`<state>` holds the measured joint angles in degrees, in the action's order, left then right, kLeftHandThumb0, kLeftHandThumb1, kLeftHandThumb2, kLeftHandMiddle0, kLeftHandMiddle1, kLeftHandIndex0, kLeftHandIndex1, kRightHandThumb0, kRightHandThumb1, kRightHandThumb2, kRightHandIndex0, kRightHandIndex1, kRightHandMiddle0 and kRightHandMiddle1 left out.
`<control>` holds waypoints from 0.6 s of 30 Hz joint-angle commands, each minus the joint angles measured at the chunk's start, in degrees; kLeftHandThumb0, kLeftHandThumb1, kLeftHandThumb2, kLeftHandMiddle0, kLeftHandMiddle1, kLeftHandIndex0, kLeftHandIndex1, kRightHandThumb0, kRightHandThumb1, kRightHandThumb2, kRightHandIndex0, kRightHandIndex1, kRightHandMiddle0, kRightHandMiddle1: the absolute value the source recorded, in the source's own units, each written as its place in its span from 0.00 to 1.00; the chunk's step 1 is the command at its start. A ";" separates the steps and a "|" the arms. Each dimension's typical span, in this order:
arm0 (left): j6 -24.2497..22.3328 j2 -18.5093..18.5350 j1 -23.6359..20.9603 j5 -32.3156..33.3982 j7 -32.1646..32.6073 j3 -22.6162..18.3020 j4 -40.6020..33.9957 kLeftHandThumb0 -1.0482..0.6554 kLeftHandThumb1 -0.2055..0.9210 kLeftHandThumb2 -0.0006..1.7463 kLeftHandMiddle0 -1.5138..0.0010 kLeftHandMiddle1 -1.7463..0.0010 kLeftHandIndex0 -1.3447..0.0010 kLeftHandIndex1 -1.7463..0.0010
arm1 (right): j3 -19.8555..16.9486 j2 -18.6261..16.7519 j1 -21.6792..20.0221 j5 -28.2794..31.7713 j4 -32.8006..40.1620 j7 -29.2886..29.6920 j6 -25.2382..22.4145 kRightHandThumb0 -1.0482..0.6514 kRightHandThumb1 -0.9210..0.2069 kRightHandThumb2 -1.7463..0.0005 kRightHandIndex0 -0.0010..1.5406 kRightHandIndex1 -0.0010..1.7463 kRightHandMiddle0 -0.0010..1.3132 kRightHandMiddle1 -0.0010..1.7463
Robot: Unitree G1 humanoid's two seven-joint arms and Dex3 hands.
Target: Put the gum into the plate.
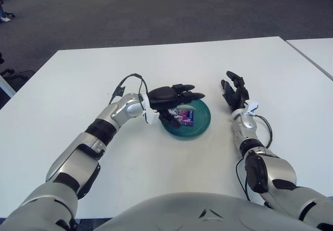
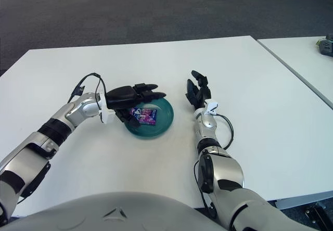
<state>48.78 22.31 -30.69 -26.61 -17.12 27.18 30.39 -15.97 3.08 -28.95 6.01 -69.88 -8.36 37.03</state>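
The fingers (image 1: 188,91) of the left hand (image 1: 169,98) are stretched out flat and loose, and nothing is held in them. Directly beneath their tips the gum (image 1: 182,116) is seen, a small purple packet lying inside the teal plate (image 1: 200,128), toward the side of the dish nearest the thumb. The fingers are held above the plate's far-left rim, close to the packet, as the right eye view shows most clearly. Farther out, well to the other side of the plate, the right hand (image 1: 237,93) is shown beside the dish on the white table (image 1: 78,80); whether it touches the surface cannot be told, and its fingers look relaxed and empty.

The placing step is judged to be finished, since the gum is already lying in the plate. What remains is the retreat: the left hand should be lifted and drawn back toward the robot's left without the rim being clipped or the plate dragged.
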 commanded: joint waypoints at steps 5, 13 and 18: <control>-4.00 0.76 3.70 22.81 -10.88 -5.42 -4.05 0.00 1.00 0.08 1.00 1.00 1.00 1.00 | -0.39 -0.67 3.58 0.64 -3.85 -1.30 -6.05 0.31 0.00 0.65 0.23 0.00 0.00 0.42; -9.60 -9.16 0.31 27.87 -1.46 -14.23 12.29 0.00 1.00 0.12 1.00 1.00 1.00 1.00 | -1.39 -0.90 3.42 1.57 -3.95 -1.64 -7.97 0.32 0.00 0.68 0.25 0.01 0.00 0.46; -4.30 -15.40 3.67 35.76 2.20 -22.63 13.35 0.00 1.00 0.21 1.00 1.00 1.00 1.00 | -1.63 -1.13 3.66 1.66 -3.60 -1.94 -7.53 0.32 0.00 0.71 0.26 0.01 0.00 0.47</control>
<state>41.68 10.64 -27.33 4.12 -18.10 10.22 41.30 -17.11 3.25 -29.72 6.70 -70.02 -10.58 34.73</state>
